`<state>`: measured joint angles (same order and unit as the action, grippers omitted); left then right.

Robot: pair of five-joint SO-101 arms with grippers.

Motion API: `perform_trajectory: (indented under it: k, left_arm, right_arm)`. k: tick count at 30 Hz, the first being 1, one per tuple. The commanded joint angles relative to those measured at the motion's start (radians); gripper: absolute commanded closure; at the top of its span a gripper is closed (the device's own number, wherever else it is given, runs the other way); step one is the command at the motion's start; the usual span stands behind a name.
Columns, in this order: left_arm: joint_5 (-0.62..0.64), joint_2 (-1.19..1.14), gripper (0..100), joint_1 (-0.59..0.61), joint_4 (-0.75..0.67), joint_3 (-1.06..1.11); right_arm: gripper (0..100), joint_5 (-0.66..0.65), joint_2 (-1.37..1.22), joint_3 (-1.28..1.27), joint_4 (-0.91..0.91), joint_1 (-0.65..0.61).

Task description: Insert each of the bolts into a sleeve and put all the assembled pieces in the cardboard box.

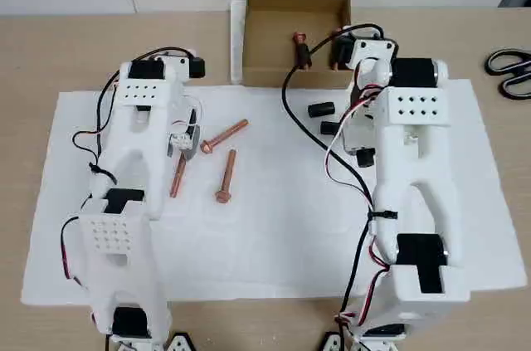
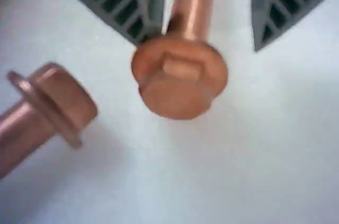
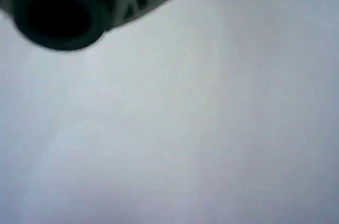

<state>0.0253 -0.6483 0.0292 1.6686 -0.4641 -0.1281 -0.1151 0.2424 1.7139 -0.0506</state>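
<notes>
My left gripper [image 2: 204, 38] stands open low over the white sheet, its grey fingers [image 2: 127, 7] on either side of a copper bolt [image 2: 180, 78] whose head faces the camera. A second bolt [image 2: 47, 107] lies just beside it. From above, the left gripper [image 1: 184, 143] sits among three bolts [image 1: 177, 175] [image 1: 224, 137] [image 1: 226, 175]. My right gripper [image 1: 362, 145] is down at a black sleeve [image 3: 58, 17], which rests right against it. Two more sleeves [image 1: 321, 109] [image 1: 330, 128] lie nearby. The cardboard box [image 1: 257, 36] holds two assembled pieces [image 1: 300, 48].
A white sheet [image 1: 274, 243] covers the table in front of both arms, with open room across its middle and near side. Scissors [image 1: 510, 69] lie on the bare table at the far right. Cables hang from both arms.
</notes>
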Motion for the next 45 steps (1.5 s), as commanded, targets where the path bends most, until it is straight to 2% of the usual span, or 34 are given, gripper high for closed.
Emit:
perform_trajectory:
  k: [1,9,12,18,24,32,38,45]
  left_arm:
    - [0.0,0.011,89,0.003,-0.021,0.013]
    - [-0.002,0.012,89,0.002,-0.127,0.133]
    - [-0.002,0.012,90,0.002,-0.143,0.139]
    - [0.025,0.012,99,0.0,-0.163,0.14]
    - [0.028,0.034,99,-0.005,-0.15,0.124]
    - [0.008,0.293,99,-0.003,-0.028,0.074]
    - [-0.014,0.508,99,-0.002,0.025,0.074]
    - [-0.015,0.695,99,0.003,0.083,0.079]
  right_arm:
    - [99.5,0.014,0.054,0.0,0.01,0.004]
    - [99.5,0.014,0.054,0.0,0.01,0.004]
    - [99.5,0.014,0.054,0.0,0.01,0.004]
    - [99.5,0.014,0.054,0.0,0.01,0.004]
    - [99.5,0.014,0.054,0.0,0.01,0.004]
    - [99.4,0.006,0.065,0.008,0.01,-0.053]
    - [99.5,0.006,0.077,0.103,0.01,-0.068]
    - [99.5,0.006,0.34,0.109,0.012,-0.07]
